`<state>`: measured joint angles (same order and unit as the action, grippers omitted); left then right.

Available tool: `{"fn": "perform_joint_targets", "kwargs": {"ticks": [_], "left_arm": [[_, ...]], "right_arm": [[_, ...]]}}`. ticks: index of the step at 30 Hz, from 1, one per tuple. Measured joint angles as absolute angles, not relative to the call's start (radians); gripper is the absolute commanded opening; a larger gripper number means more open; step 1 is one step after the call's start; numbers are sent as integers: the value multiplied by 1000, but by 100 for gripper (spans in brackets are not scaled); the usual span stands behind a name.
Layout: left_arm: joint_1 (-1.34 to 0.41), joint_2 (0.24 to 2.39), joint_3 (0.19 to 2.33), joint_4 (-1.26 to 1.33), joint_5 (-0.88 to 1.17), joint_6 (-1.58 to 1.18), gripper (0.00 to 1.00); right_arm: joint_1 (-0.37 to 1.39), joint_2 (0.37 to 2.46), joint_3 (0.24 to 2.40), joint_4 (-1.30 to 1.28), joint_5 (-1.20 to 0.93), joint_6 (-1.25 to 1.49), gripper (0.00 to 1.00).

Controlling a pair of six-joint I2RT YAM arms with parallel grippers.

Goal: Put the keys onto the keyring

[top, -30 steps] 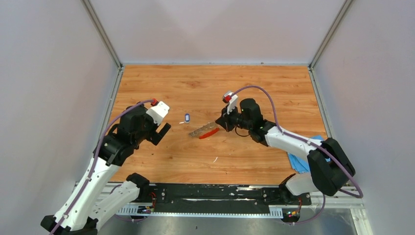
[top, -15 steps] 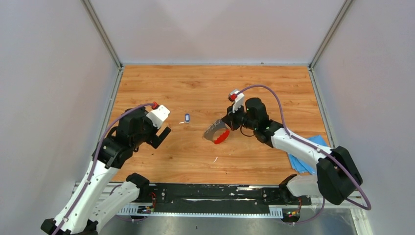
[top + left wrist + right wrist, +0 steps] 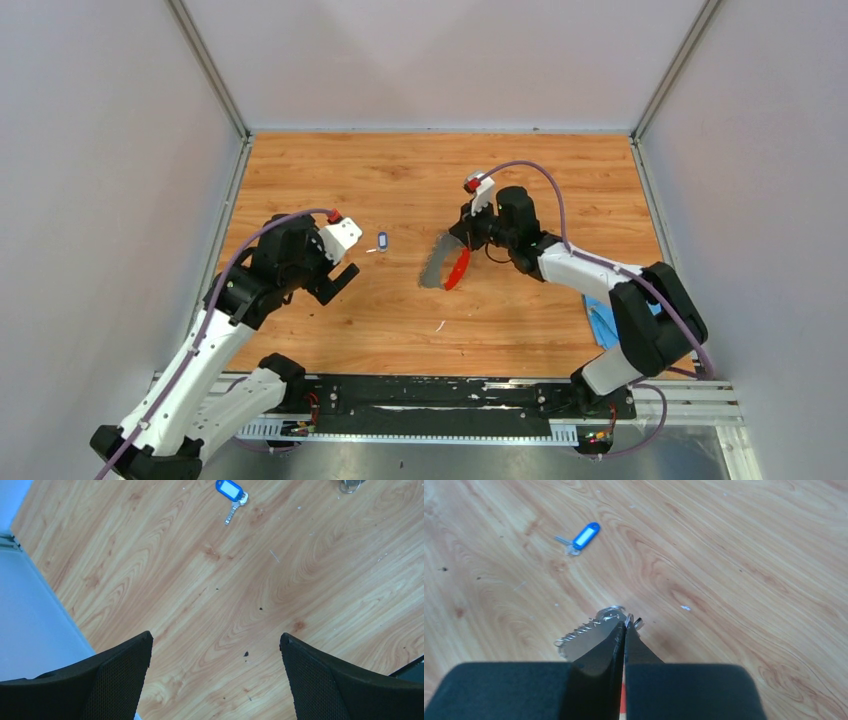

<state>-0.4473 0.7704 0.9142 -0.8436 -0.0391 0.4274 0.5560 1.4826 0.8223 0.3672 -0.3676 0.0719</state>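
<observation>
My right gripper (image 3: 462, 240) is shut on the keyring (image 3: 445, 266), a red curved loop with a fan of grey metal pieces, and holds it lifted near the table's middle. In the right wrist view the grey pieces (image 3: 584, 632) stick out left of the closed fingertips (image 3: 625, 626). The blue-and-white key (image 3: 382, 241) lies flat on the wood between the arms; it also shows in the left wrist view (image 3: 231, 492) and the right wrist view (image 3: 580, 537). My left gripper (image 3: 340, 275) is open and empty, near and left of that key. The black-headed key is not visible.
A blue cloth (image 3: 603, 325) lies at the right near edge, partly under the right arm. A small white scrap (image 3: 439, 325) lies on the wooden table (image 3: 400, 170). Grey walls close in the left, back and right sides.
My right gripper has carried the keyring a short way above the table and turned it. My left arm has shifted slightly right, toward the blue-and-white key.
</observation>
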Motion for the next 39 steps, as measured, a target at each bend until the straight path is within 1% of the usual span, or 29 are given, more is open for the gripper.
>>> {"fn": "perform_joint_targets", "kwargs": {"ticks": [5,12,14,16,19,20,26,29,36,39], "left_arm": [[-447,804,915,-839,-31,442,100],[-447,844,933,-818,-31,447,100],[-447,854,933,-805,-31,453,100],[-445,859,933,-791,-30,457,100],[-434,871,933,-772,-29,462,100],[-427,879,933,-766,-27,463,100],[-373,926,933,-753,9,464,100],[-368,929,933,-749,28,466,100],[-368,912,910,-734,63,472,100],[-367,911,893,-727,72,472,100]], "right_arm": [[492,1579,822,412,-367,87,8],[476,1677,834,435,-363,95,17],[476,1692,845,435,-347,95,22],[476,1703,862,433,-327,92,30],[476,1707,894,419,-302,88,47],[476,1705,904,418,-297,89,50],[478,1628,912,381,-280,95,55],[500,1557,883,364,-285,84,56],[623,1523,873,265,-392,22,57],[693,1527,867,213,-393,-28,56]]}}
